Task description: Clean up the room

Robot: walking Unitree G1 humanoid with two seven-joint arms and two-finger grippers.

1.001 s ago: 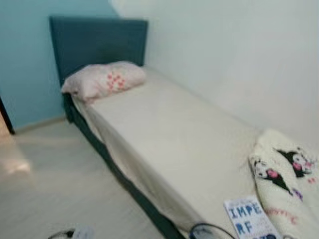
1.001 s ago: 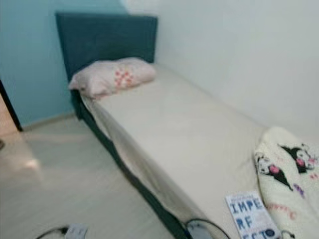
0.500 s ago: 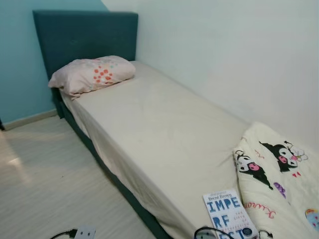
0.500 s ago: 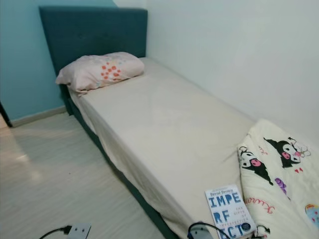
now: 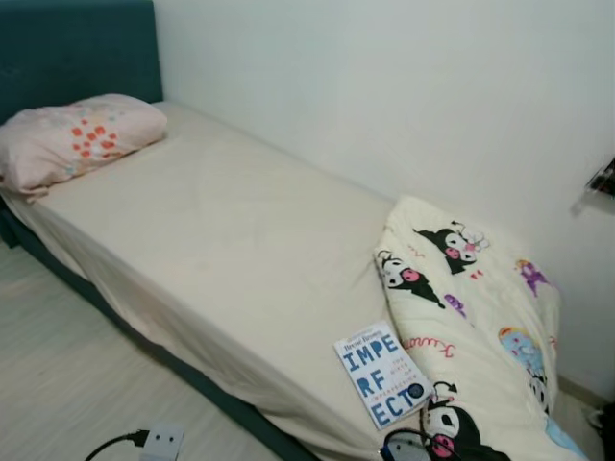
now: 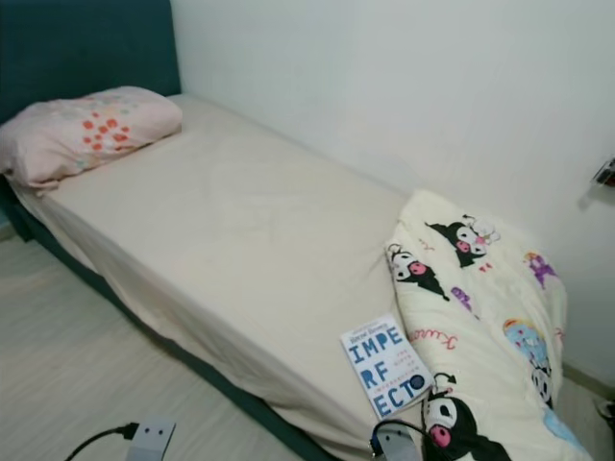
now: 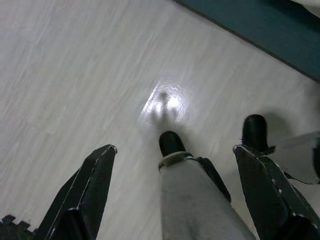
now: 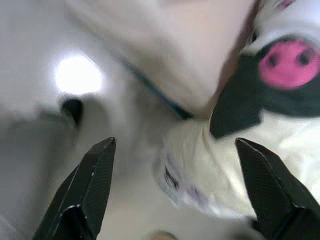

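A single bed [image 5: 211, 240] with a cream sheet runs along the white wall. A pink flowered pillow [image 5: 72, 139] lies at its head. At the foot lies a crumpled cream blanket [image 5: 471, 307] printed with black cartoon figures. A white book [image 5: 381, 375] with blue letters rests at the mattress edge beside the blanket. My left gripper [image 7: 176, 149] hangs open over the pale floor, above my own leg and feet. My right gripper [image 8: 176, 144] is open too, near the blanket's hanging edge [image 8: 280, 75] in a blurred picture.
A white part of my left arm with a black cord hangs over the floor by the bed. Part of my right arm with a cable [image 6: 394, 442] shows at the mattress edge below the book. The teal headboard [image 5: 77, 43] stands at the far left. Something dark [image 5: 603, 180] juts from the wall.
The camera has swung to the right: bed, pillow and book have shifted left in the picture, and more of the blanket shows. Nothing on the bed has moved.
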